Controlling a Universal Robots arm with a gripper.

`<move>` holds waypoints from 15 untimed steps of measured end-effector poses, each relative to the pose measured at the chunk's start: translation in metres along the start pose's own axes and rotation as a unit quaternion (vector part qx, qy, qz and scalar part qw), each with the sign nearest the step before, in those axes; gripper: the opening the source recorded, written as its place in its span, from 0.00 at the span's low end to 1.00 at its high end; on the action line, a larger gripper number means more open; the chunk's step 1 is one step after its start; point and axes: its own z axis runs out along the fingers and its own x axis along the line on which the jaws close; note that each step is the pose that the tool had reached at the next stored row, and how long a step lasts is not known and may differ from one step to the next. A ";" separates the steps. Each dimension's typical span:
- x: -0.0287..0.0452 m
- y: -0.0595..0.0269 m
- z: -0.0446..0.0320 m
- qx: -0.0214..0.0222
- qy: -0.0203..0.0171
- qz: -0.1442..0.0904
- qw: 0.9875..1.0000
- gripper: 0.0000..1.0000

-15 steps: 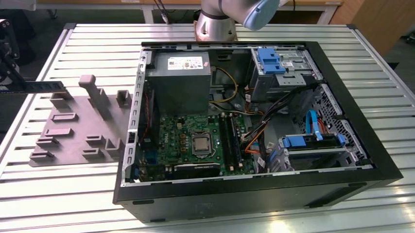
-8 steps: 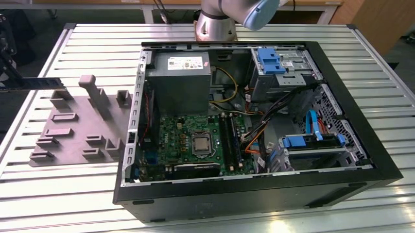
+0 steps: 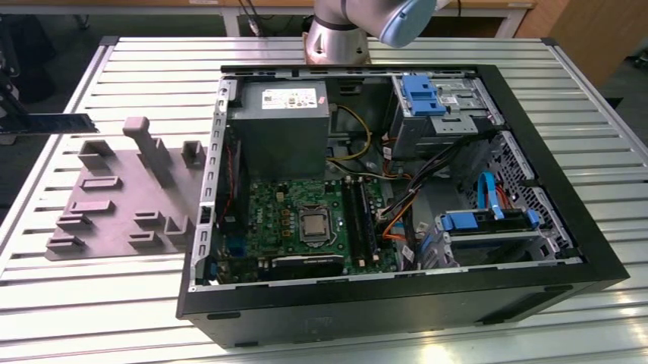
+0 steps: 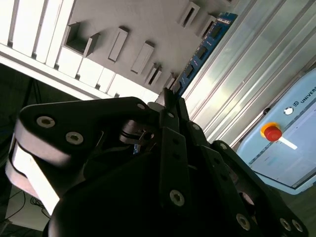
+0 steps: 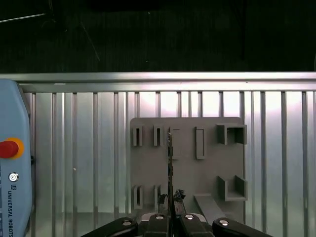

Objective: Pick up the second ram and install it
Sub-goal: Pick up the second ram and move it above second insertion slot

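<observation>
Hand pinched on the second ram, stick held edge-on over the grey holder tray

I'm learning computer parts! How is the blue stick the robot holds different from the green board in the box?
The thin dark blue circuit-board stick is long and narrow; the large green motherboard is wide and squarish. The stick is held up by the fingers; the motherboard lies flat inside the open black computer case. Both are circuit boards.

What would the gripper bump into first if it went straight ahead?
Probably the grey slotted plate: the gripper, shut on the second ram, points at it, so the ram's tip would touch first. Depth unclear.
</observation>
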 end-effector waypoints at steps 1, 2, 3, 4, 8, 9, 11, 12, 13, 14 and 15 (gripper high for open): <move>-0.0001 0.0000 -0.0015 0.000 0.000 0.000 1.000 0.14; -0.0002 0.0000 -0.0030 0.000 0.000 0.000 1.000 0.14; -0.0003 0.0000 -0.0047 0.000 0.000 0.000 1.000 0.14; -0.0004 0.0001 -0.0064 0.000 0.000 0.000 1.000 0.14; -0.0005 0.0001 -0.0087 0.000 0.000 0.000 1.000 0.14; -0.0005 0.0001 -0.0087 0.000 0.000 0.000 1.000 0.14; -0.0005 0.0000 -0.0089 0.000 0.000 0.000 1.000 0.14; -0.0005 0.0001 -0.0089 0.000 0.000 0.000 1.000 0.14; -0.0005 0.0000 -0.0089 0.000 0.000 0.000 1.000 0.14; -0.0006 -0.0003 -0.0090 0.000 0.000 0.000 1.000 0.14; -0.0006 -0.0011 -0.0091 0.000 0.000 0.000 1.000 0.14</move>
